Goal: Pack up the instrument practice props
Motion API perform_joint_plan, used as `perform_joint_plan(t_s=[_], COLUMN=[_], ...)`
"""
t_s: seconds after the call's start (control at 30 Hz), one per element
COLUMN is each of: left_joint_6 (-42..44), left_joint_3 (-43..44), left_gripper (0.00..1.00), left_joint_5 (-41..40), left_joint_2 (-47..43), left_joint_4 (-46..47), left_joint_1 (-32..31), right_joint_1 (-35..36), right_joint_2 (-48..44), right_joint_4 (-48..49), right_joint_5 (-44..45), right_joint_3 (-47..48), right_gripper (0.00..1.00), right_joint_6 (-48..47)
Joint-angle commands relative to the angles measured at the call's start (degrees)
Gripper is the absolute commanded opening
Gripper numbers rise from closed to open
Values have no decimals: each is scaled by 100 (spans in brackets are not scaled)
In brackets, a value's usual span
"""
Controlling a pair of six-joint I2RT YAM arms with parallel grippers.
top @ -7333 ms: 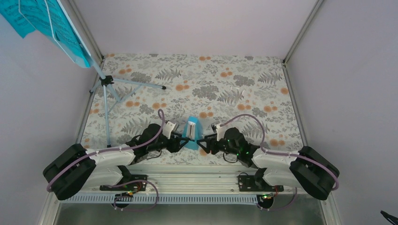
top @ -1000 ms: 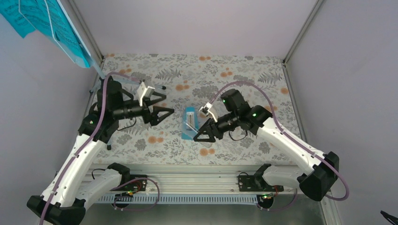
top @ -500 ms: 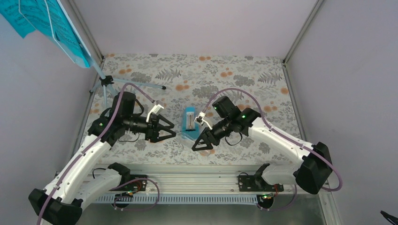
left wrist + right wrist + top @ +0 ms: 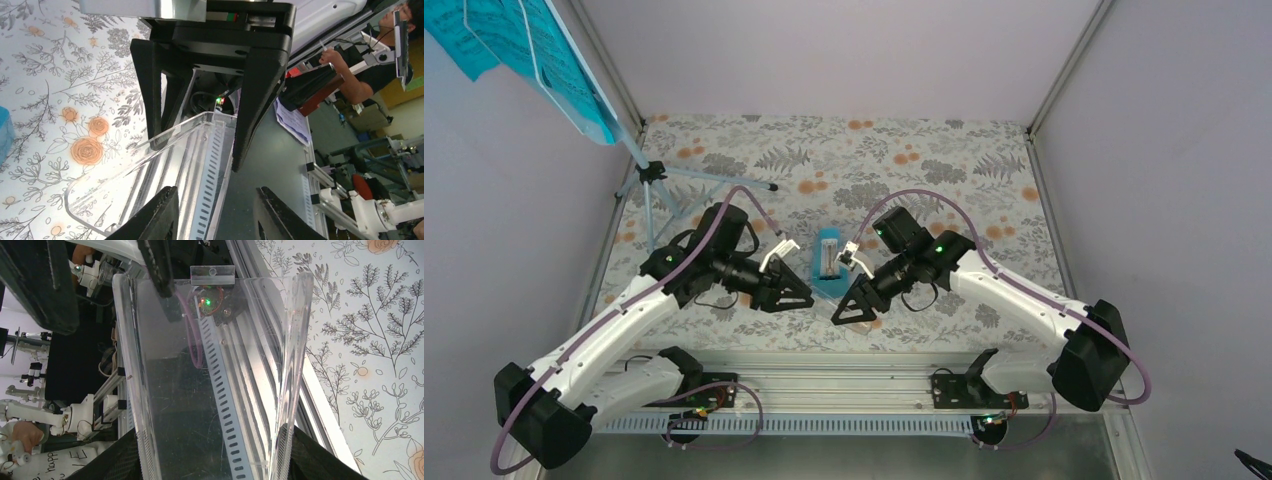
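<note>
Metronome (image 4: 827,262) lay lengthwise near-to-far, just far of and between the half-spread left gripper (image 4: 799,298) and the right gripper (image 4: 852,312), which pinched a clear box (image 4: 210,365).

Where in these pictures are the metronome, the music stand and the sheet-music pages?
Metronome (image 4: 827,258): top external view, on its whitish face.
Music stand (image 4: 652,172): top external view, on the hub where its legs meet.
Sheet-music pages (image 4: 534,50): top external view, on the printed turquoise sheet.
</note>
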Motion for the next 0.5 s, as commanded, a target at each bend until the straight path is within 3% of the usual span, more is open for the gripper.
perform_joint_plan(t_s=[0.0, 0.2, 0.47], left_joint_6=[106, 302, 338], left_joint_3=[-49, -95, -165], left_gripper=[35, 24, 18], left_joint_5=[1, 24, 156], left_joint_2=[-12, 20, 2], left_joint_4=[-97, -306, -278], left_joint_1=[-52, -69, -80], right_joint_1=[67, 67, 67], right_joint_2=[22, 103, 173], right_joint_4=[65, 66, 49], right_joint_5=[-183, -196, -163], right_joint_3=[-33, 13, 19], right_gripper=[48, 49, 48], right_joint_6=[-82, -86, -88])
